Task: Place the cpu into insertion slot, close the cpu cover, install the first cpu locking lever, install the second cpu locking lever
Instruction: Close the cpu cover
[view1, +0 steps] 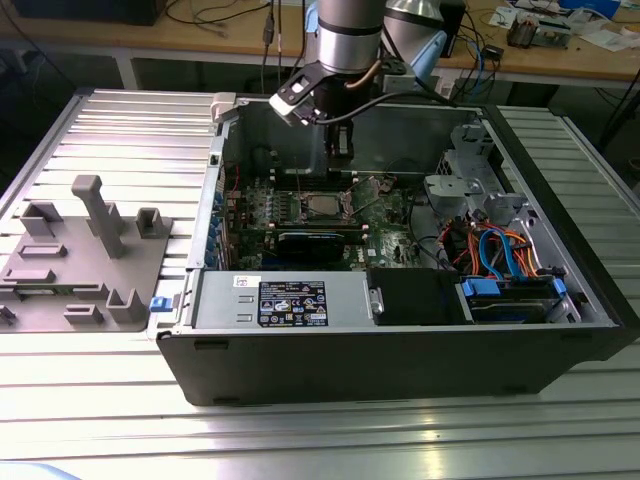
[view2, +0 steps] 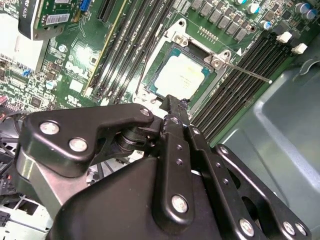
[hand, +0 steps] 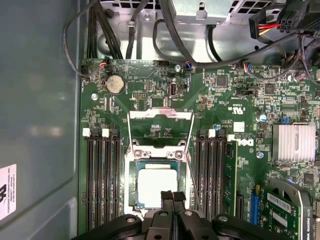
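A black label (view1: 292, 303) with white print is sitting on the silver power supply (view1: 345, 300) in the exterior view. A small white tag (view1: 245, 283) is lying just beside it, and the lines on both are coming out too fine to read. In the first wrist view, white block lettering (hand: 245, 146) is running along the green motherboard (hand: 150, 100), and a black-printed sticker (hand: 7, 192) is clinging to the grey case wall (hand: 40, 100). Faint marks are showing on the cpu (view2: 181, 75) top in the second wrist view, unreadable.
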